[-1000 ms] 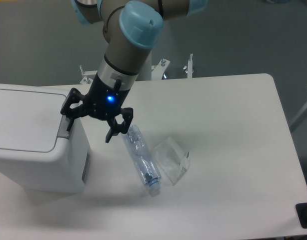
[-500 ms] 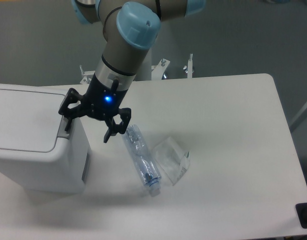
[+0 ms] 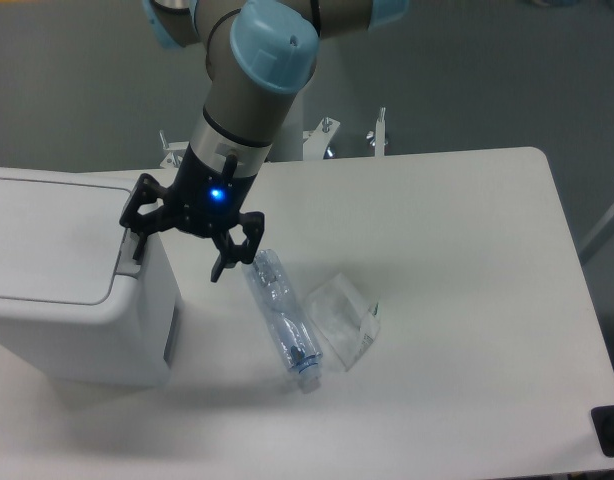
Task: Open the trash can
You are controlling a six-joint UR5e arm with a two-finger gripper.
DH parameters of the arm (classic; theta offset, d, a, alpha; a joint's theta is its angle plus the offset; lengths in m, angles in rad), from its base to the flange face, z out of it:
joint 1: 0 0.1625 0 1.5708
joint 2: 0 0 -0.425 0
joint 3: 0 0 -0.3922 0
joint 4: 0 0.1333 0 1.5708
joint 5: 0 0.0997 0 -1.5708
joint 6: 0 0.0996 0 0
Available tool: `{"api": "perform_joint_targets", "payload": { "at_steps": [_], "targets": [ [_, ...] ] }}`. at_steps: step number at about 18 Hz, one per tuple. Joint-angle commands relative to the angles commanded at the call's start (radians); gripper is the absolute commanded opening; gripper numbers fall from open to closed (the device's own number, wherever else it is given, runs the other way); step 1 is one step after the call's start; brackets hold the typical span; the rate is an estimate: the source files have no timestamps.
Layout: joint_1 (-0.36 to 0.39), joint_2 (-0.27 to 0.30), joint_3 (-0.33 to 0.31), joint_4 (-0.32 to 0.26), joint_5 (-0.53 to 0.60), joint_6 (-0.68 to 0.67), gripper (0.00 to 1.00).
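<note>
The trash can (image 3: 67, 300) is a large white boxy bin at the table's left edge, its flat lid (image 3: 47, 238) down. Its grey push tab (image 3: 124, 258) lies along the lid's right side, and a small dark panel (image 3: 171, 333) shows on its right wall. My gripper (image 3: 177, 256) is open, one fingertip (image 3: 135, 246) over the grey tab and the other (image 3: 219, 268) hanging beside the can above the table. Whether the fingertip touches the tab I cannot tell.
A crushed clear plastic bottle (image 3: 282, 322) lies on the white table (image 3: 457, 260) just right of the gripper. A crumpled clear plastic bag (image 3: 343, 319) lies beside it. A dark object (image 3: 611, 430) sits at the table's front right corner.
The gripper has shifted very slightly, staying open over the can's right edge. The lid has not moved.
</note>
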Motion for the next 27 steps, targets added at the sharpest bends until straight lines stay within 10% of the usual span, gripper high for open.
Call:
{"api": "perform_joint_targets", "payload": {
  "at_steps": [14,27],
  "targets": [
    [0.005,-0.002,0.014,-0.002,0.000,0.006,1.00],
    [0.218,-0.074,0.063,0.130,0.000,0.115,1.00]
  ]
}}
